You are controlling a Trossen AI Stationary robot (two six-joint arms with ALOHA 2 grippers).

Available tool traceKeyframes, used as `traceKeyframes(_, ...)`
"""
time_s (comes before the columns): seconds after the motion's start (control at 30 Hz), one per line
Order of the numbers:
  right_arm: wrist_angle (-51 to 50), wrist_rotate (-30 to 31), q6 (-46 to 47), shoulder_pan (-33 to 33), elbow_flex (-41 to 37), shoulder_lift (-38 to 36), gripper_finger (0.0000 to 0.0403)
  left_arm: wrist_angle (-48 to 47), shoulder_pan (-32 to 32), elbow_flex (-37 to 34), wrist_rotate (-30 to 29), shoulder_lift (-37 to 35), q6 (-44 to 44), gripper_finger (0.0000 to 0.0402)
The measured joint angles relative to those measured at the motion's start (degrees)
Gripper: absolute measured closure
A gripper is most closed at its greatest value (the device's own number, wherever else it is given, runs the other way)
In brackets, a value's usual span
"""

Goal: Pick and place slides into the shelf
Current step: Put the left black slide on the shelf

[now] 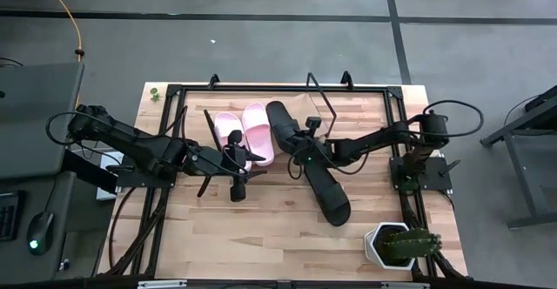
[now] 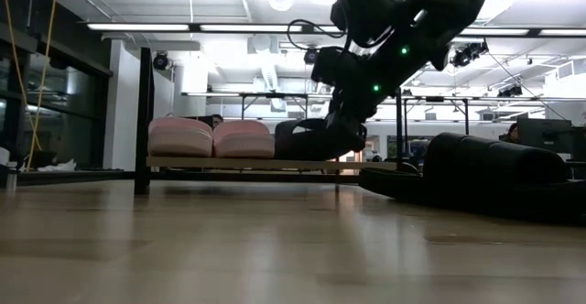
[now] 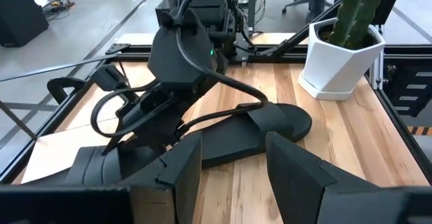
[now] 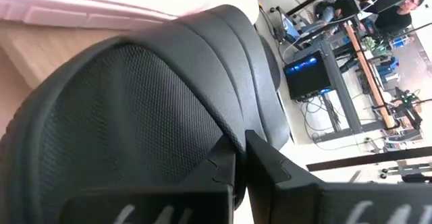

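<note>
The pale butcher-block wooden desk [image 1: 261,228] carries the tilted light wooden shelf board on its thin black wire frame [image 1: 344,115]. Two pale pink rubber slide sandals [image 1: 246,134] already lie side by side on that board, so half the job looks done. A third, a black rubber slide sandal [image 1: 283,125], sits on the board just beside the pink pair, and the right pincer [image 1: 306,147] is clamped shut on its edge, so I judge this one to be mid-placement and not yet released. The fourth, another black slide sandal [image 1: 328,191], lies flat on the desk in front of the shelf, apart from it, untouched and yet to be picked. The left pincer [image 1: 237,163] hovers near the front of the pink pair, its fingers partly open and empty. A small white faceted pot with a green cactus [image 1: 399,245] stands at the desk's near right corner.

No brand, label or writing can be read on any slide or on the shelf.
</note>
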Motion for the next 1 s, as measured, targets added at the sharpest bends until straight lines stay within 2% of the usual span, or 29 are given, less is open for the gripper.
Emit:
traceKeyframes(0.6, 2.0, -5.6, 3.8, 0.7, 0.0, 0.3, 0.0403, -0.1, 0.0, 0.0, 0.0, 0.0, 0.0, 0.0252)
traceKeyframes(1.0, 2.0, -5.9, 4.0, 2.0, 0.0, 0.3, 0.0403, -0.1, 0.0, 0.0, 0.0, 0.0, 0.0, 0.0252)
